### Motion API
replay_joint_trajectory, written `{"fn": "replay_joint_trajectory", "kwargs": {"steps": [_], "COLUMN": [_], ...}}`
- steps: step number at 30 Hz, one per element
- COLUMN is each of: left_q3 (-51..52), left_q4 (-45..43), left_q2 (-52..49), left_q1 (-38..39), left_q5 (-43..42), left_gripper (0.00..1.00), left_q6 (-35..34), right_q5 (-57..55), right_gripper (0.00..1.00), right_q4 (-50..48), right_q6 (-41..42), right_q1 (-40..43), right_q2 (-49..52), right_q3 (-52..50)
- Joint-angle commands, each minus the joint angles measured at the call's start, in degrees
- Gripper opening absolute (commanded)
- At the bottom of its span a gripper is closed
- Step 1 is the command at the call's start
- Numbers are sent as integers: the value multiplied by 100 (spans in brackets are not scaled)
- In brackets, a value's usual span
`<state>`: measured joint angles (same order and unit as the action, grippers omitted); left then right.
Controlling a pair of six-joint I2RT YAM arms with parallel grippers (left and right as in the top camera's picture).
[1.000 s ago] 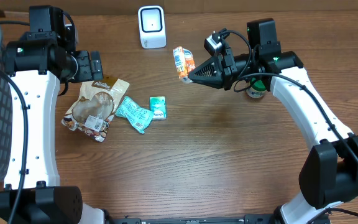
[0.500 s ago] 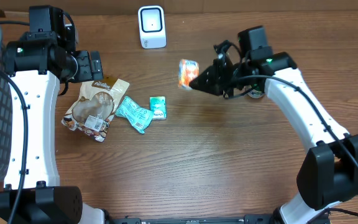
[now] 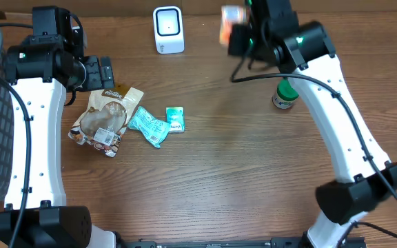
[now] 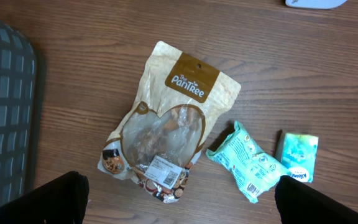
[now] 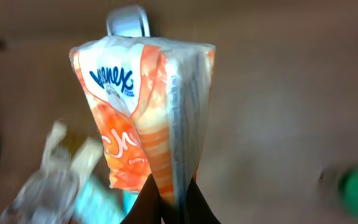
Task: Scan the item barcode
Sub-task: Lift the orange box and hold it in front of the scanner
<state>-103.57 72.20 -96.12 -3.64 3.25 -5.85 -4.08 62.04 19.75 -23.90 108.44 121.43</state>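
tissue pack (image 5: 148,118): orange, pinched in right gripper (image 5: 171,208), near scanner (image 3: 167,29)
left gripper (image 4: 179,202): spread wide, holding nothing

An orange-and-white Kleenex tissue pack (image 5: 145,106) stands upright in close-up, its lower edge pinched between the dark fingertips of the right tool (image 5: 169,208). Behind it, out of focus, is the brown wooden counter (image 5: 278,93). A white scanner (image 5: 128,20) peeks above the pack, with a pale pouch (image 5: 55,180) at lower left and a green blur (image 5: 356,186) at right.
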Motion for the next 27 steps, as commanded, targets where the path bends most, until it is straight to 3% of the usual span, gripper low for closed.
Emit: {"fn": "replay_joint_trajectory", "kwargs": {"steps": [1,7,11,17,22,27], "left_q3": [-68,-68,-68,-68,-68,-68], "left_q4": [-9,-7,-9,-7,-9,-7], "left_q2": [74,74,74,74,74,74], "left_q1": [-4,-4,-4,-4,-4,-4], "left_q5": [-26,-26,-26,-26,-26,-26], "left_gripper": [100,100,100,100,100,99], "left_q6": [-59,-59,-59,-59,-59,-59], "right_q5": [-1928,-3366,-3637,-3501,-2527,-2516], "right_gripper": [4,4,4,4,4,4], "right_q4": [-293,-2059,-3346,-4900,-5007,-5416], "right_q6": [-1047,-2990,-5025,-5914,-7418,-8378], "right_q1": [-380,-885,-1104,-1145,-1145,-1134], "right_q2": [636,1576,2380,3174,3460,3781], "right_q3": [754,793,791,789,787,787]}}
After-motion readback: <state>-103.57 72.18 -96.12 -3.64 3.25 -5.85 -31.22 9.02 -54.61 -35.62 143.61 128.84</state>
